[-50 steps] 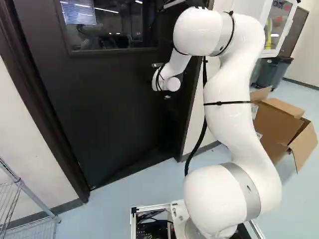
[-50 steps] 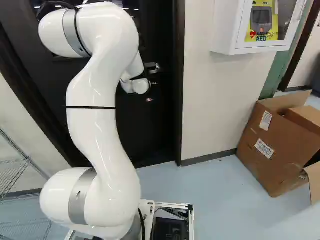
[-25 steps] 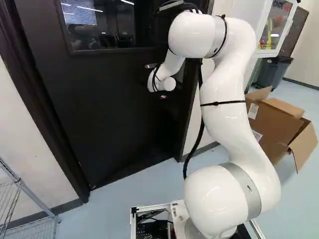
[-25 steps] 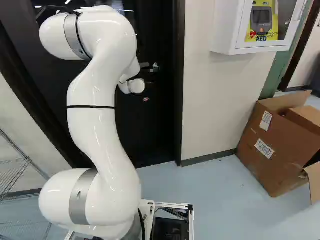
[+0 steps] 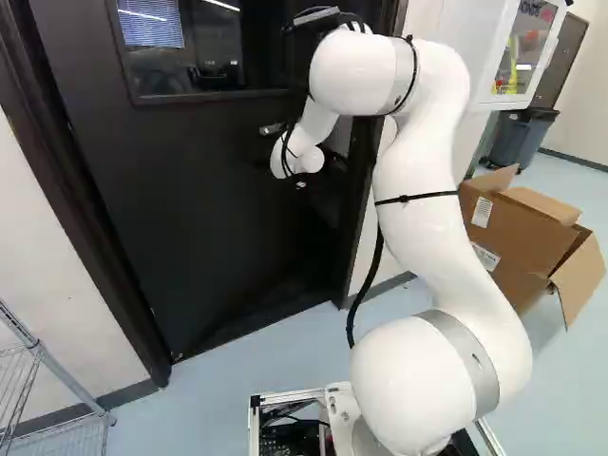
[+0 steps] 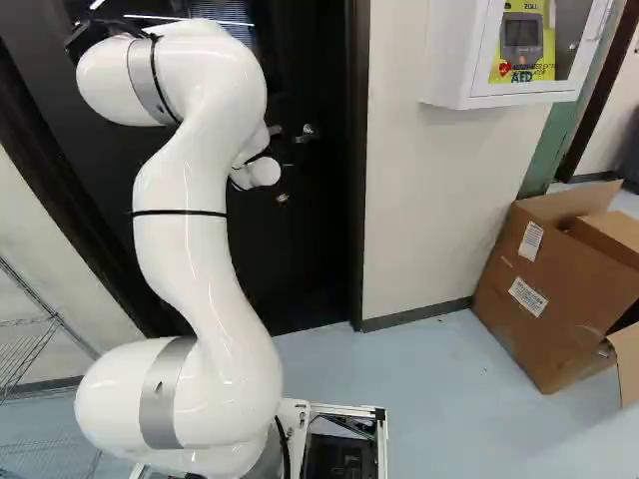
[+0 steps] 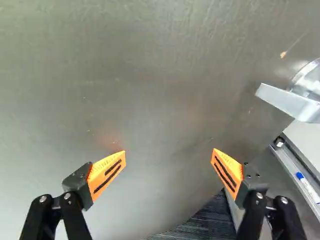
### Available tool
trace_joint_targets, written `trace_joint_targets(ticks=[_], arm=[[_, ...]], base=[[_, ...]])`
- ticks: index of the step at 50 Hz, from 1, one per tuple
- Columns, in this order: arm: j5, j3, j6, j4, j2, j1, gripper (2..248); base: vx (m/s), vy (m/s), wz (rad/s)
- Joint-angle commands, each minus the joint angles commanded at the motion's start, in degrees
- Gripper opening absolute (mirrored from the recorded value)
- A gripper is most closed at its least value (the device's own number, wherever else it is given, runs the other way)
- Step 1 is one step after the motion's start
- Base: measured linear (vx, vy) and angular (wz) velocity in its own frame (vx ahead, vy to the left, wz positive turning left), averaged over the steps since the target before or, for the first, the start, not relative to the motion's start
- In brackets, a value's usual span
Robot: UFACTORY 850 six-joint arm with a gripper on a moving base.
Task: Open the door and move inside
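Note:
The dark door (image 5: 190,209) stands ajar, swung away into its frame, a gap showing at its handle side. In the wrist view the door's face (image 7: 150,85) fills most of the scene ahead of my gripper (image 7: 169,152). Its fingers stand wide open with nothing between them; whether they touch the door cannot be told. The metal lever handle (image 7: 287,102) is off to one side, outside the fingers. In the base views the arm's white wrist (image 5: 290,157) is close to the door below its window and hides the gripper.
Beyond the door edge, a ledge with a blue-capped marker (image 7: 307,186) and dark ribbed flooring (image 7: 205,222) show. The door frame (image 6: 356,200) rises beside a wall with a white AED cabinet (image 6: 459,60). A cardboard box (image 6: 549,289) lies at the right, a wire rack (image 5: 47,380) at the left.
The door has swung farther inward, its handle shifting left in the left base view and the gap widening. The arm's upper part and wrist have moved left with it; the base has stayed put.

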Motion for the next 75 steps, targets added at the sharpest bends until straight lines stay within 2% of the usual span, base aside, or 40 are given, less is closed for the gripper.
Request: trace_joint_targets(ticks=[23, 51, 59, 75], arm=[[0.0, -6.7, 0.0, -0.1, -4.9, 2.3, 247], [0.0, -8.8, 0.0, -0.1, -6.5, 2.4, 247], [0.0, -7.6, 0.0, -0.1, -5.5, 2.3, 247], [0.0, -1.4, 0.0, -0.1, -1.0, 1.7, 247]], base=[[0.000, 0.000, 0.000], [0.000, 0.000, 0.000], [0.000, 0.000, 0.000], [0.000, 0.000, 0.000]])
